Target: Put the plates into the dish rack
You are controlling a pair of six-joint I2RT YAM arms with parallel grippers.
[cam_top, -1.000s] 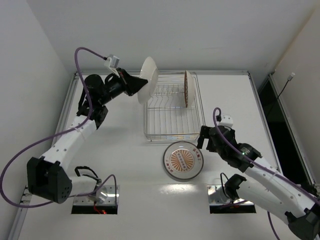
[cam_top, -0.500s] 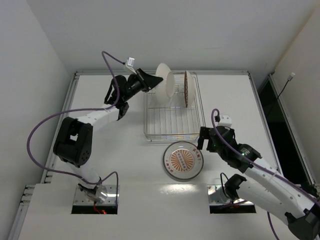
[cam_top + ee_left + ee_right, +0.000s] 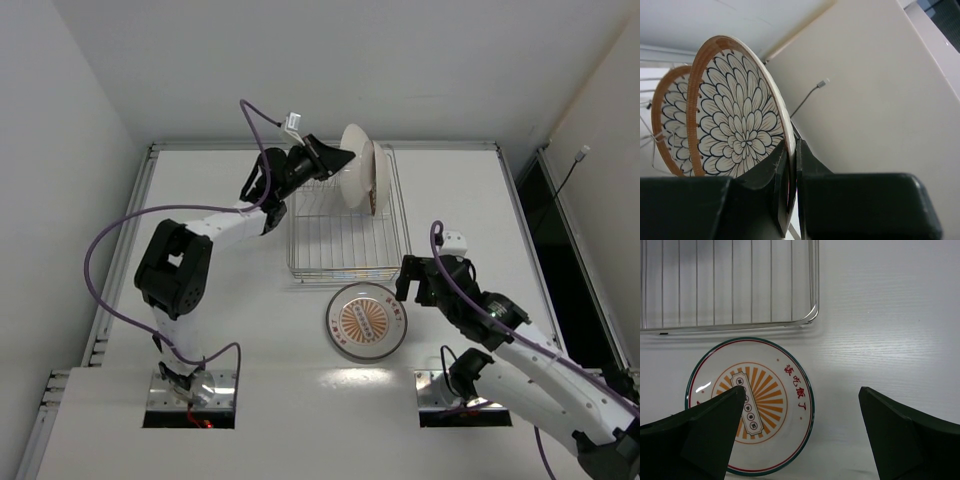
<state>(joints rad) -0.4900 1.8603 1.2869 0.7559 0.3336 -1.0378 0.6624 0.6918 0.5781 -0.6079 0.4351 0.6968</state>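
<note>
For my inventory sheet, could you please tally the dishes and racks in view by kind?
Dish rack: 1
Plates: 3 (floral plate clamped in the left end effector, second floral plate standing in the rack, sunburst plate flat on the table)
Total: 4

I count three plates: a flowered plate [image 3: 740, 125], a second flowered plate [image 3: 670, 125] and one larger sunburst plate [image 3: 367, 320]. There is one wire dish rack [image 3: 345, 255], two robot arms, left arm [image 3: 215, 225] and right arm [image 3: 520, 345], and one table [image 3: 220, 330].
</note>
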